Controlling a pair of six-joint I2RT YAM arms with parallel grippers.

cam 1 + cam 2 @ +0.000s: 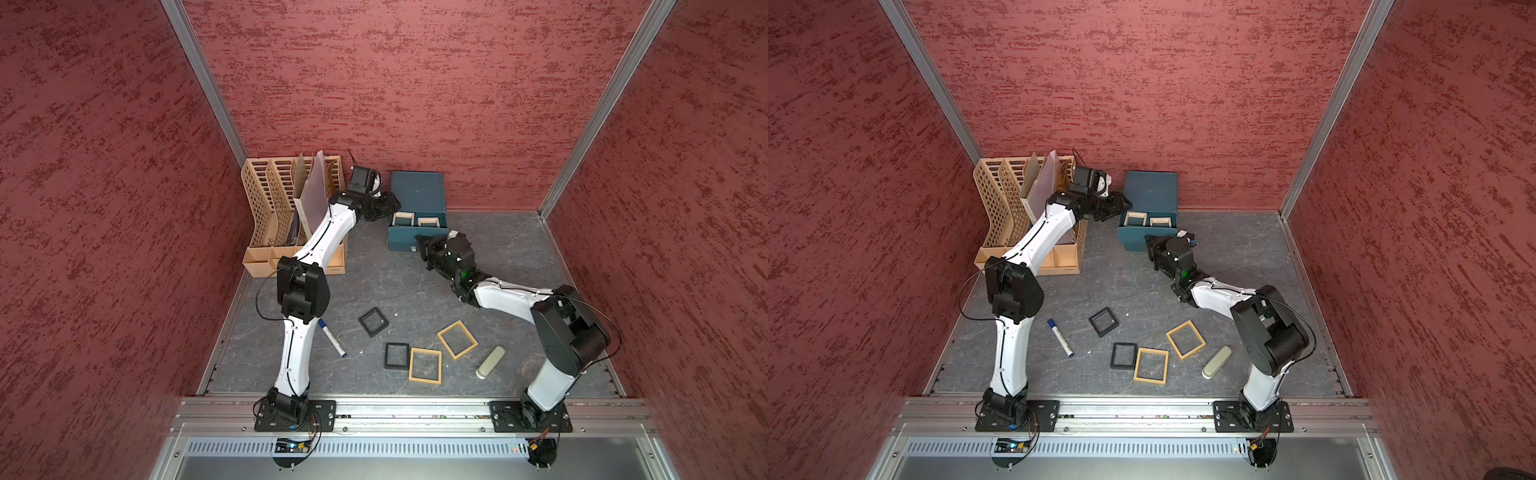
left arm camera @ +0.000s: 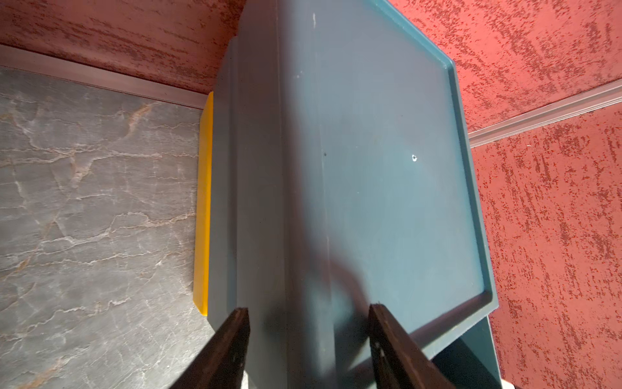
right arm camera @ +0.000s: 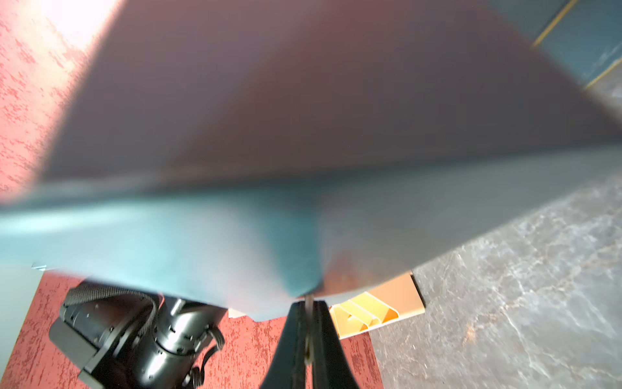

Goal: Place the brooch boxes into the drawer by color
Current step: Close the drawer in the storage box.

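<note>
The teal drawer chest (image 1: pixel 417 191) stands at the upper centre of both top views, with one drawer (image 1: pixel 415 227) pulled out and two pale beige brooch boxes (image 1: pixel 402 218) side by side inside it. Your right gripper (image 1: pixel 419 240) sits at that drawer's front, jaws pinched together on a thin silver pull (image 3: pixel 307 320). Your left gripper (image 2: pixel 308 308) holds its jaws apart astride the chest's upper left edge. At lower centre, two black boxes (image 1: pixel 373 321) and two tan-yellow boxes (image 1: pixel 457 339) lie flat on the grey table (image 1: pixel 415 282), between a marker (image 1: pixel 332 338) and a pale green cylinder (image 1: pixel 490 361).
</note>
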